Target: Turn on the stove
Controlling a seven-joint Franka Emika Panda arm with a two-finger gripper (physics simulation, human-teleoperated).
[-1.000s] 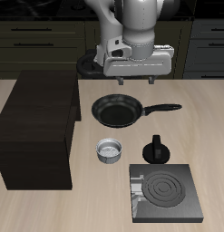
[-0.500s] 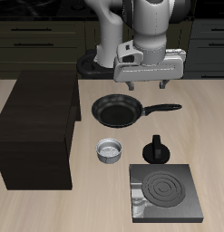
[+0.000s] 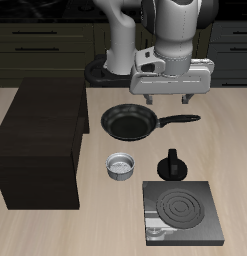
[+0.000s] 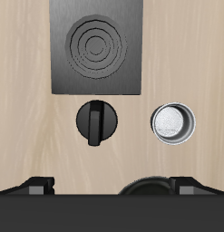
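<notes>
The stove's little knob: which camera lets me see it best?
The wrist view. The exterior view shows the stove whole, with the small knob just behind its plate. The wrist view shows the coil squarely from above, and the knob is in full view, near the picture's middle.

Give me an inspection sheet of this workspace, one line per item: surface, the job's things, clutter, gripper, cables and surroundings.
Surface: light wooden table, no spills seen.
Job's things: stove near the table's front edge; its coil is dark, not glowing; knob just behind its plate, untouched.
Clutter: black frying pan mid-table, handle pointing sideways; small metal bowl; big dark cabinet at one side.
Gripper: gripper raised above the pan's handle, fingers apart, holding nothing.
Cables: nothing seen.
Surroundings: dark drawer fronts behind the table.
</notes>
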